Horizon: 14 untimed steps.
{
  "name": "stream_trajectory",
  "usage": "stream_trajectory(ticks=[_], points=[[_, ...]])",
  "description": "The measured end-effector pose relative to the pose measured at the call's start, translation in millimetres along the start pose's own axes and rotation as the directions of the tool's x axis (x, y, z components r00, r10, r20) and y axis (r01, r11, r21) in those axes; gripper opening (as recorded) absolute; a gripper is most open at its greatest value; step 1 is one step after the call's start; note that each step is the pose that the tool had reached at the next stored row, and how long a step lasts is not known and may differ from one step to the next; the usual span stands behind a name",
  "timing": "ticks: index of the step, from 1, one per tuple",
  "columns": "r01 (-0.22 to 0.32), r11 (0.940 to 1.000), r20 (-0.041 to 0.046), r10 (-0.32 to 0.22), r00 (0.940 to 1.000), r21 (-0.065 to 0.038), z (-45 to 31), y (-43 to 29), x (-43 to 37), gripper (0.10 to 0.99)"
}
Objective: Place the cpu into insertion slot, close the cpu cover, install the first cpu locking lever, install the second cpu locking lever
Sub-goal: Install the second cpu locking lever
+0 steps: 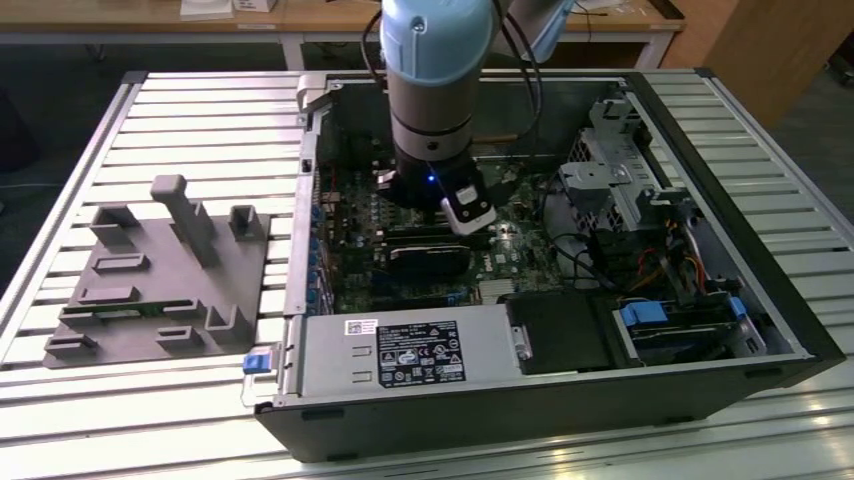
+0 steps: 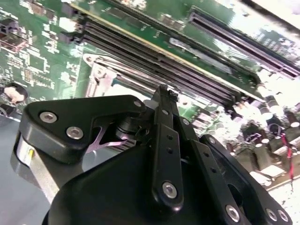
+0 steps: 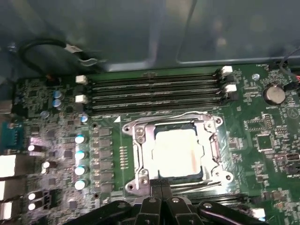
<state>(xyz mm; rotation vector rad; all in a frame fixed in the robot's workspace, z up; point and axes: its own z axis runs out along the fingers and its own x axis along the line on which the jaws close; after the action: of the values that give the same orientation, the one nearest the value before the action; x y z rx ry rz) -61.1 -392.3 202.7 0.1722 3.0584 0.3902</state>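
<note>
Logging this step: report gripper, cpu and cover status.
Gripper low over the insertion slot edge, fingers together. Cpu seated, cpu cover down around it. Nothing in the way.

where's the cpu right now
In the first wrist view the cpu lies in the insertion slot, framed by the cpu cover, just below the memory slots.

Your arm shows a pale blue cylindrical sleeve over a grey metal wrist section, with a small blue light lit low on the wrist, a white camera block clipped beside it, and black cables running down behind. In the second wrist view the gripper is matte black: flat linkage bars and a rounded plate, pinned with silver round-headed screws.
</note>
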Motion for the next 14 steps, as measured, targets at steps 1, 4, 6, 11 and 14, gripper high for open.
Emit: stream_trajectory(ticks=[1,4,6,11,14], points=[[0.000,1.0000,-0.0003,0.000,1.0000,0.001,0.3,1.0,-1.7,0.106],[0.000,1.0000,-0.0013,0.000,1.0000,0.008,1.5,4.7,-5.7,0.106],[0.000,0.9998,-0.0018,0.000,1.0000,0.019,2.3,7.5,-7.5,0.106],[0.001,0.9987,-0.0036,-0.001,1.0000,0.050,4.6,15.7,-11.2,0.106],[0.001,0.9981,-0.0043,-0.001,1.0000,0.062,6.3,22.1,-12.7,0.106]])
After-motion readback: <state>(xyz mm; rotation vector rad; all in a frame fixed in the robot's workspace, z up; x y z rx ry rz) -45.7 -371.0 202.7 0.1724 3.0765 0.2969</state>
